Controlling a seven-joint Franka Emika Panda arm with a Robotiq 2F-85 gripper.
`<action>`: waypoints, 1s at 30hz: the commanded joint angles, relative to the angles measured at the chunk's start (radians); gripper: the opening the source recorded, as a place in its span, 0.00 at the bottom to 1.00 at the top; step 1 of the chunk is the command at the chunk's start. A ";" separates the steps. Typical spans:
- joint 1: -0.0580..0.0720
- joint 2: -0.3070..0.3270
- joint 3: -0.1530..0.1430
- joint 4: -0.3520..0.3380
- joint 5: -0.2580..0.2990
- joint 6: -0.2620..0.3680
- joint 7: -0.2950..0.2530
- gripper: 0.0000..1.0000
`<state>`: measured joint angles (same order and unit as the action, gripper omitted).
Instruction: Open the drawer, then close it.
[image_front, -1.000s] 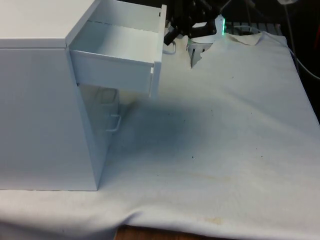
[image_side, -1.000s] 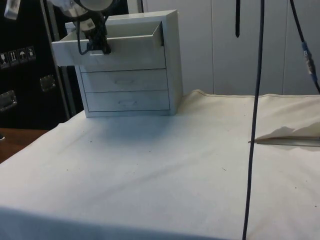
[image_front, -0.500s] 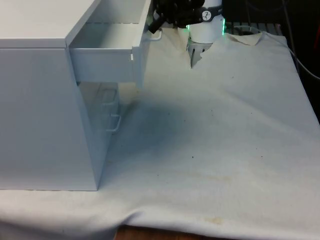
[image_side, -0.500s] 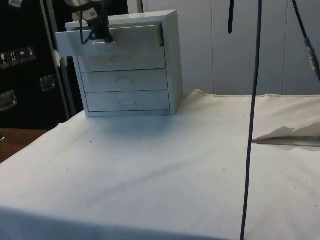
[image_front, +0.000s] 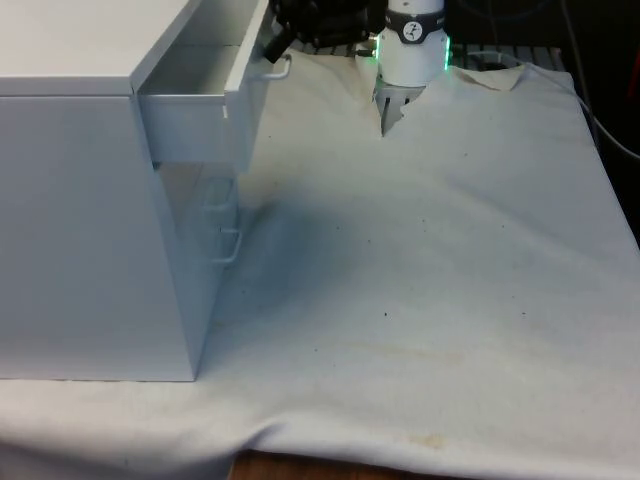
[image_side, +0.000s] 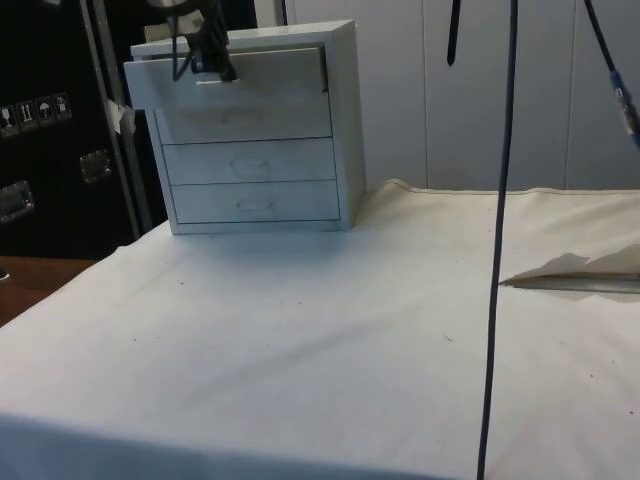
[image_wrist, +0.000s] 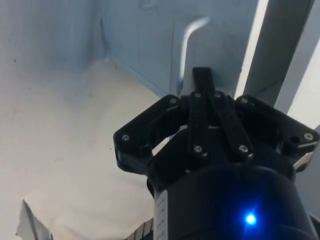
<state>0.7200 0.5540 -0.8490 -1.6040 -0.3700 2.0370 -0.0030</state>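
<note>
1. Sliding inward since a second ago, the white top drawer (image_front: 195, 110) of the white wooden chest of drawers (image_front: 80, 200) now sticks out only partway.
2. The black gripper (image_wrist: 202, 82), fingers pressed together, sits against the drawer's thin metal handle (image_front: 278, 70).
3. Best to push straight along the runners, square on the front, until flush.

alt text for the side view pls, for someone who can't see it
A white chest of drawers stands at the far side of a table under a white cloth, its top drawer pulled partly out. A black gripper is at that drawer's front from above. The three lower drawers are shut, and dark cables hang in the foreground.
</note>
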 joint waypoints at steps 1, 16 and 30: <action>-0.015 0.000 0.002 -0.001 0.007 0.009 -0.015 0.00; -0.048 0.009 -0.026 0.006 0.055 0.039 -0.078 0.00; -0.076 0.015 -0.051 0.017 0.084 0.044 -0.134 0.00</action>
<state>0.6590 0.5660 -0.9060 -1.5950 -0.2940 2.0830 -0.1220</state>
